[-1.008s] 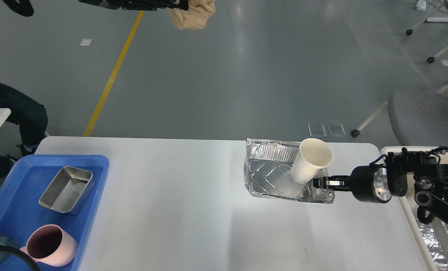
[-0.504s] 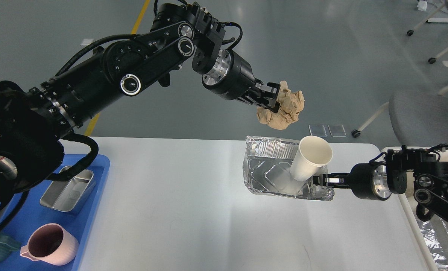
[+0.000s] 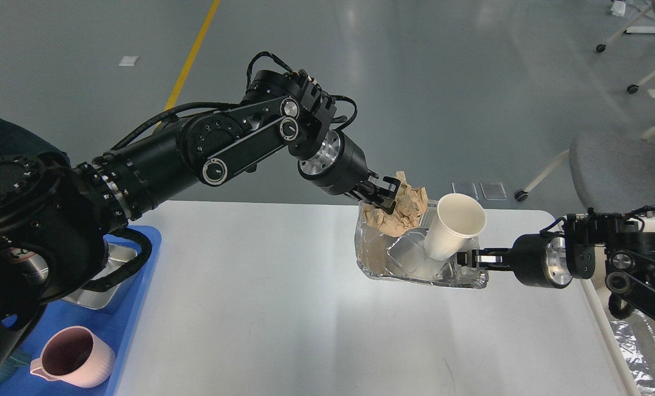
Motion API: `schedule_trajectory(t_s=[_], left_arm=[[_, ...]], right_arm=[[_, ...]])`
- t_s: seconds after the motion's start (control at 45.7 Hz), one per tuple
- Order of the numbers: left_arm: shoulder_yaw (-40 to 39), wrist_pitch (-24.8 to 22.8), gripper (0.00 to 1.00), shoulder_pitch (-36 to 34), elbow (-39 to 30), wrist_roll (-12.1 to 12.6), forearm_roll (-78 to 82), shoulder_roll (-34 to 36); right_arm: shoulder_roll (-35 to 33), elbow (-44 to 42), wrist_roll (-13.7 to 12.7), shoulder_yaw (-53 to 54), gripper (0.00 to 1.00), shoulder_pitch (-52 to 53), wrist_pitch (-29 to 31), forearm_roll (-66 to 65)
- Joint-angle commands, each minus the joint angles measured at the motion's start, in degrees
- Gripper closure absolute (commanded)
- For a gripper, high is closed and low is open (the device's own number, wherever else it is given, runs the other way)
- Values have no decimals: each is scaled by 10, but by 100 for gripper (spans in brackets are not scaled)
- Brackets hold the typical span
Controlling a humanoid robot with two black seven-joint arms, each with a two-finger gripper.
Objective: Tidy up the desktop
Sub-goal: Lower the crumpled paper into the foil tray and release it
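Observation:
The white desktop fills the lower half of the head view. My right gripper is shut on the right rim of a crumpled foil tray and holds it lifted and tilted above the desktop. A white paper cup leans inside the tray. My left gripper is shut on a crumpled brown paper ball and holds it over the tray's far left corner, touching or just above the foil.
A blue plastic tray at the left edge holds a steel container and a pink mug. A cream bin with foil inside stands at the right edge. A grey chair stands behind it.
My left arm swung down from the top of the view, bringing the brown paper ball down onto the foil tray. My right gripper kept the tray lifted in place.

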Motion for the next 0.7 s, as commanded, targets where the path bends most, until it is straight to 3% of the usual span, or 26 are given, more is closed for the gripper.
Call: schedule_trajectory(t_s=[0.0,0.088,0.131,0.197,0.307,0.548,0.613,0.679], left_arm=[[0,8,95,9,0,1,3,-8],[0,15,81,12,0,1,2,-9],[0,19,70,11,0,1,-2,-9],[-2,27,46,11,3,0,-6,-9],[-9,32,25,12,4,-1,-11,-8],[-7,44,11,14,4,1,-27,-6],[-8,45,3,15,4,3,-29,-2],[-12,41,2,14,4,3,-40,4]], right_arm=[[-2,1,0,0,100,-1,0,0],[-4,2,0,1,100,-1,0,1],[-4,2,0,1,100,-1,0,1],[-4,3,0,1,100,-1,0,1],[-3,3,0,1,100,-2,0,1],[-5,4,0,1,100,-1,1,1],[-13,5,0,3,100,-2,0,2],[-22,5,0,7,100,-3,1,2]])
